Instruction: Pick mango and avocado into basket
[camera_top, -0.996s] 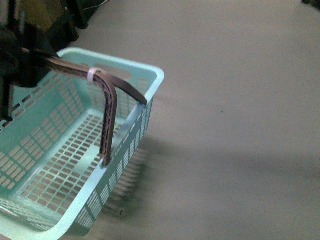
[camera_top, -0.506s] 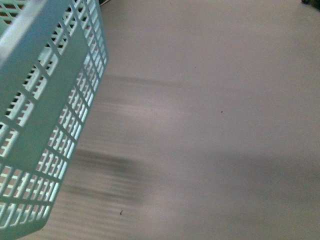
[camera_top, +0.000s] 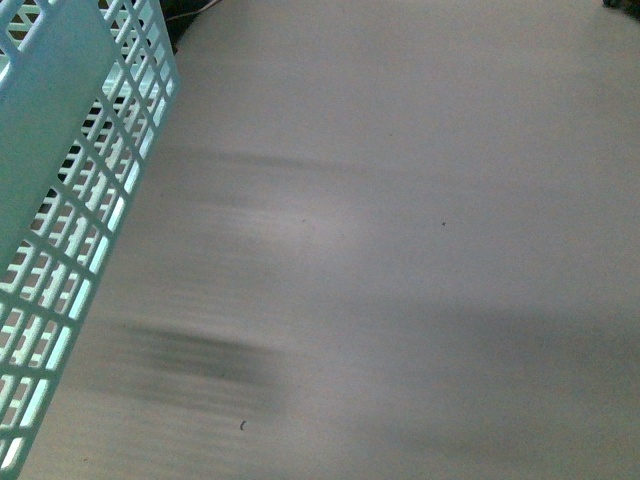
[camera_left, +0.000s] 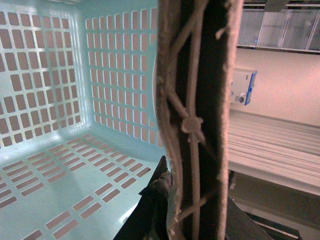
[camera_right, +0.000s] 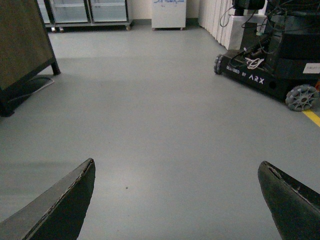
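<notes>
Basket (camera_top: 60, 200): tilted, handle (camera_left: 197, 125) apparently clamped in my left hand (camera_left: 192, 222). Right hand (camera_right: 176, 167): wide open, empty. Step: basket transport. Next: find mango, avocado.

Dim, motion-blurred front view

A grey floor (camera_right: 160, 100) is seen, marked at one edge by a yellow line (camera_right: 312, 117). Glass-fronted cabinets (camera_right: 82, 11) are set along the far wall, beside a white unit (camera_right: 168, 12).
</notes>
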